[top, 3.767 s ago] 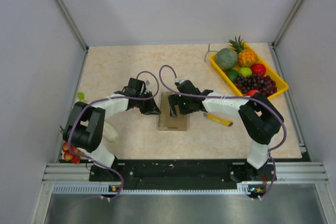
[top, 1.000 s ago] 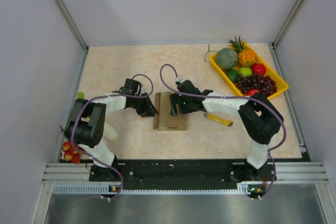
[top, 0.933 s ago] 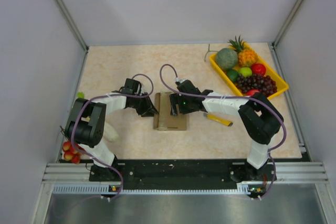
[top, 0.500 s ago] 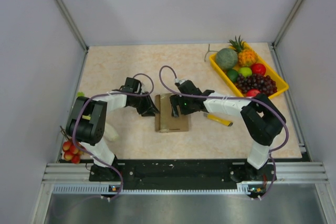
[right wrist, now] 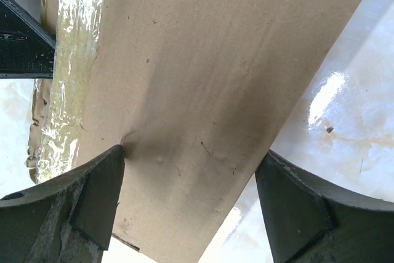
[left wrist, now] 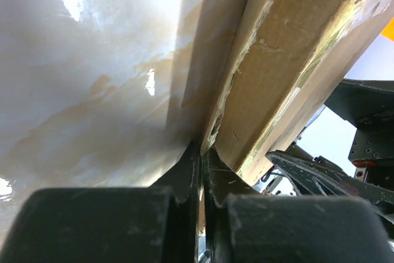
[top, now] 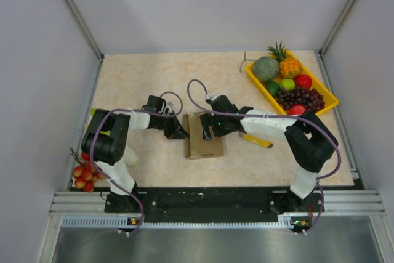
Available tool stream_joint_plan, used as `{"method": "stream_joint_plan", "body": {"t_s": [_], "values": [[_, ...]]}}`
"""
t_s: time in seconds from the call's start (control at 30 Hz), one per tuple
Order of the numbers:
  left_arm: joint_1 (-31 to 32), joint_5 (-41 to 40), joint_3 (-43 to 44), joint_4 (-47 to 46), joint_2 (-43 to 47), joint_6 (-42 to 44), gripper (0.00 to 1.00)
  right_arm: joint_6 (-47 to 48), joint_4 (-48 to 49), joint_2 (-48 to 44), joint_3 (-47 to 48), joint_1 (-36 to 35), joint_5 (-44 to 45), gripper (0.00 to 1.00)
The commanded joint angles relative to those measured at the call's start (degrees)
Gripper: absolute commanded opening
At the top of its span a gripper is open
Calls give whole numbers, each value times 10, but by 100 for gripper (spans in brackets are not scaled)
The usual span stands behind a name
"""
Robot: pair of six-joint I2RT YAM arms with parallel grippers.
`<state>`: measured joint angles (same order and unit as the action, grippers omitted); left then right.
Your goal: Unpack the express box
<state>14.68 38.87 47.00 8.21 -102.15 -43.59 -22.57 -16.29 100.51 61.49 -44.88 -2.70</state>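
The express box [top: 206, 146], a flat brown cardboard mailer, lies on the table between my two arms, slightly skewed. My left gripper [top: 180, 132] is at its left edge, lying low on the table. In the left wrist view the gripper [left wrist: 202, 152] is shut on the thin edge of a cardboard flap of the box [left wrist: 277, 72]. My right gripper [top: 209, 130] is over the box top. In the right wrist view it [right wrist: 191, 152] is open wide, one fingertip [right wrist: 111, 170] denting the box's top [right wrist: 203, 60], the other beside the box over the table.
A yellow utility knife [top: 255, 140] lies just right of the box, under my right arm. A yellow fruit tray [top: 261, 89] stands at the back right. Red fruits [top: 83, 177] and a pale object [top: 128, 154] lie at the near left by the left arm.
The box has shifted a little to the right and turned slightly. My left gripper has barely moved, staying at the box's left edge. The right gripper stays on the box top.
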Motion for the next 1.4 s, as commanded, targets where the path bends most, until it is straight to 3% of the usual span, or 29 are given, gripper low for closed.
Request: {"method": "stream_joint_plan", "body": {"t_s": [0.0, 0.23, 0.37, 0.67, 1.1, 1.37], "values": [[7, -52, -4, 36, 2, 19, 0, 12, 4, -41, 1, -7, 13, 81], [7, -125, 62, 205, 86, 56, 0, 17, -62, -119, 38, -7, 97, 91], [7, -144, 96, 250, 121, 60, 0, 19, -72, -152, 54, -7, 88, 95], [10, -97, 116, 252, 180, 7, 0, 21, -72, -118, 84, -40, 95, 96], [10, -78, 135, 254, 198, 1, 0, 31, -29, -129, 112, -86, 82, 95], [10, -58, 159, 261, 199, 20, 0, 36, -34, -80, 118, -86, 78, 92]]}}
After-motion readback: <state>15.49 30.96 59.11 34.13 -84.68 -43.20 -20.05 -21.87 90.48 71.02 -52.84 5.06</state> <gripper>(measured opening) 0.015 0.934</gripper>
